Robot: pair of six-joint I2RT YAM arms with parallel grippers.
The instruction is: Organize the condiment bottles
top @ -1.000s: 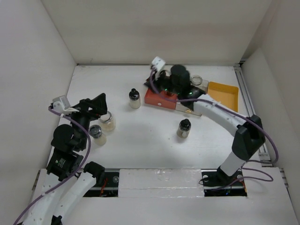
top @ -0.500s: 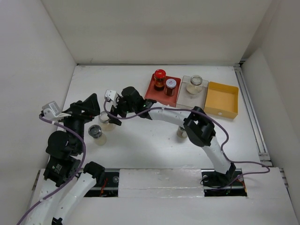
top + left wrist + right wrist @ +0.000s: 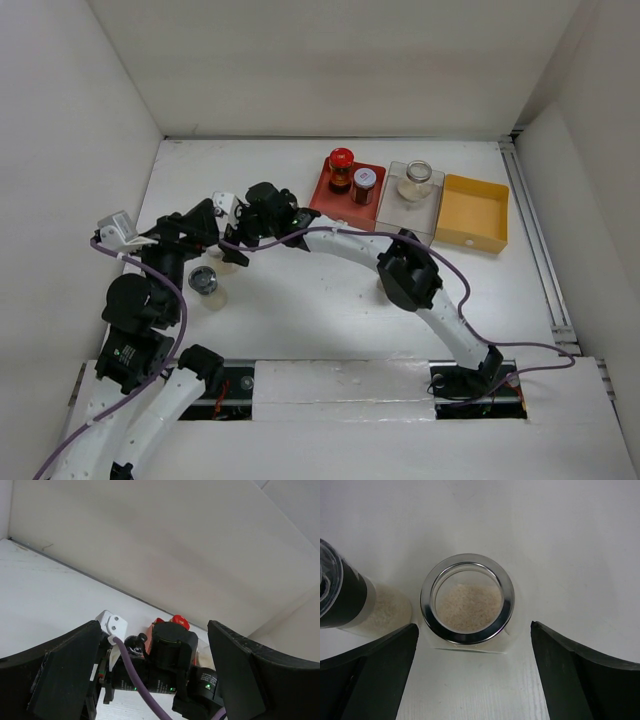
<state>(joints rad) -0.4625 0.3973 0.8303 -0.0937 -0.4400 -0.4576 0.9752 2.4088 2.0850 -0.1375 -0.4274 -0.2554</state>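
Note:
My right gripper [image 3: 474,630] is open and straddles a clear round jar [image 3: 466,600] of beige powder with a silver rim, its fingers [image 3: 375,675] apart from the glass. Beside it stands a black-collared shaker [image 3: 345,602]. From above, the right gripper [image 3: 232,245] reaches far left to that jar [image 3: 224,262], with a grey-lidded jar [image 3: 205,284] just in front. My left gripper [image 3: 195,222] hangs open and empty next to it, facing the right wrist. The red tray [image 3: 330,205] holds a red-lidded jar [image 3: 341,170] and a silver-lidded dark jar [image 3: 364,182]. Another clear jar [image 3: 415,180] sits in the clear tray [image 3: 400,210].
An empty yellow tray [image 3: 475,212] stands at the right end of the row. The right arm [image 3: 340,245] stretches across the middle of the table and mostly hides a shaker [image 3: 381,286] under its elbow. White walls close in the left, back and right.
The right arm left the red tray, where two jars now stand, swung left across the table and opened its gripper around the clear jar. The left arm shifted slightly.

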